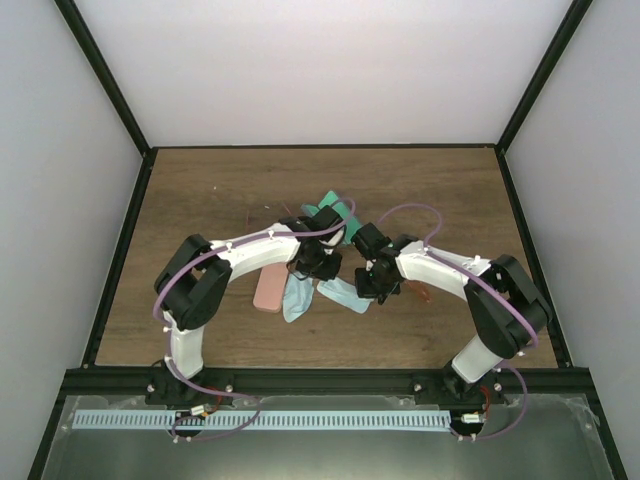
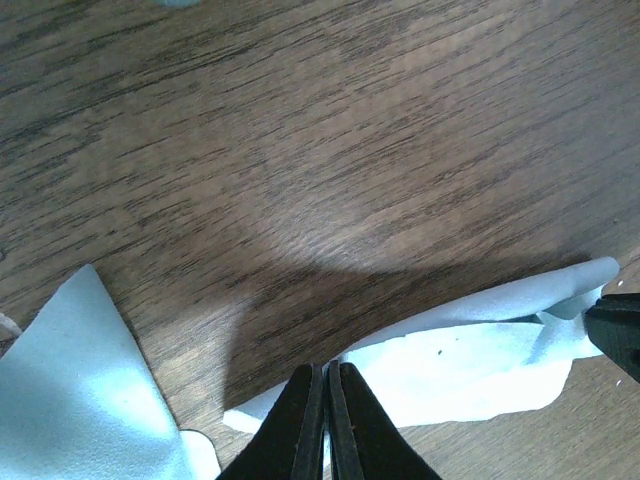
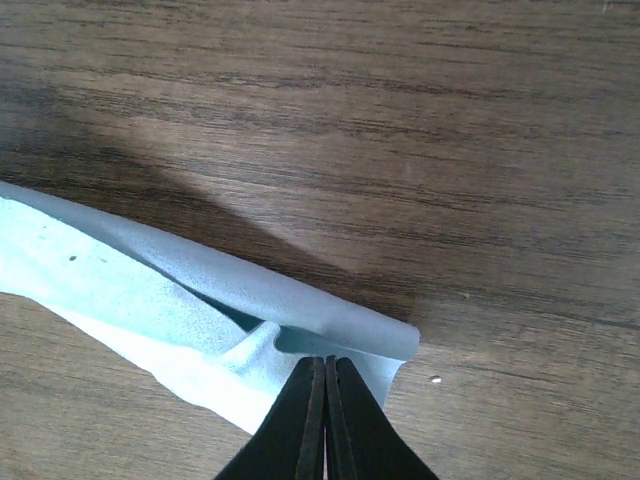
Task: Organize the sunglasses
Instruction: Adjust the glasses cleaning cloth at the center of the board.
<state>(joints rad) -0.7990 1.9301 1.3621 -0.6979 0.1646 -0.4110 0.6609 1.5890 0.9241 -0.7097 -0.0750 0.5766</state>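
One pair of sunglasses [image 1: 262, 213] shows as thin reddish wire on the table, behind the left arm. A second reddish pair [image 1: 420, 293] peeks out beside the right arm. Neither appears in the wrist views. My left gripper [image 2: 327, 372] is shut on one edge of a light blue cloth [image 2: 470, 355]. At the other end of the same cloth [image 3: 130, 285], my right gripper [image 3: 326, 365] is pinched shut on a corner. The cloth hangs stretched between them just above the wood. In the top view both grippers meet at the table's middle [image 1: 345, 270].
A pink oblong case [image 1: 270, 290] lies beside the left gripper, with another light blue cloth [image 1: 295, 300] next to it and at the lower left of the left wrist view [image 2: 60, 400]. A teal item [image 1: 335, 212] sits behind the wrists. Black frame posts border the table.
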